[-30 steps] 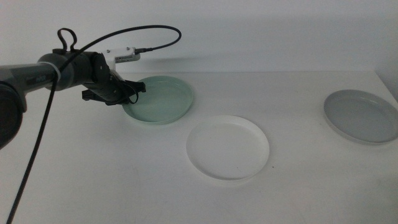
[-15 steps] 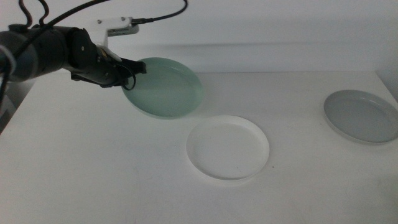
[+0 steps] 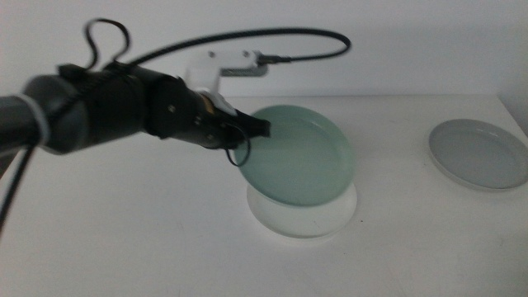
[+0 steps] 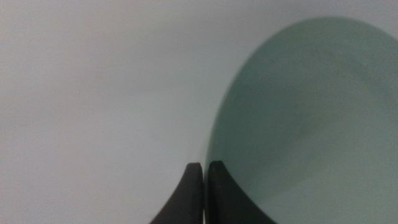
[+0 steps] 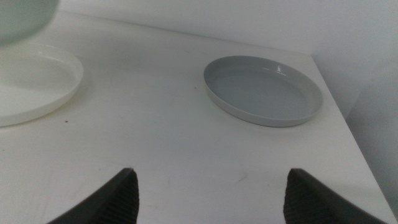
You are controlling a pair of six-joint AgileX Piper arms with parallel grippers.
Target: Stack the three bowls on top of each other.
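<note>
My left gripper (image 3: 244, 132) is shut on the rim of the mint green bowl (image 3: 299, 154) and holds it tilted in the air, above the white bowl (image 3: 304, 221) in the table's middle. In the left wrist view the jaws (image 4: 205, 171) pinch the edge of the mint green bowl (image 4: 311, 124). The light grey bowl (image 3: 480, 153) lies at the table's right side. My right gripper (image 5: 211, 186) waits out of the middle view, open, near the table's front right, facing the light grey bowl (image 5: 264, 90) and part of the white bowl (image 5: 31, 84).
The white table (image 3: 124, 231) ends at its right edge just past the grey bowl. A black cable (image 3: 247, 37) loops above the left arm against the pale back wall.
The left gripper has lifted the mint green bowl off the table at the back left and carried it right and forward, over the white bowl. The other two bowls stay put.
</note>
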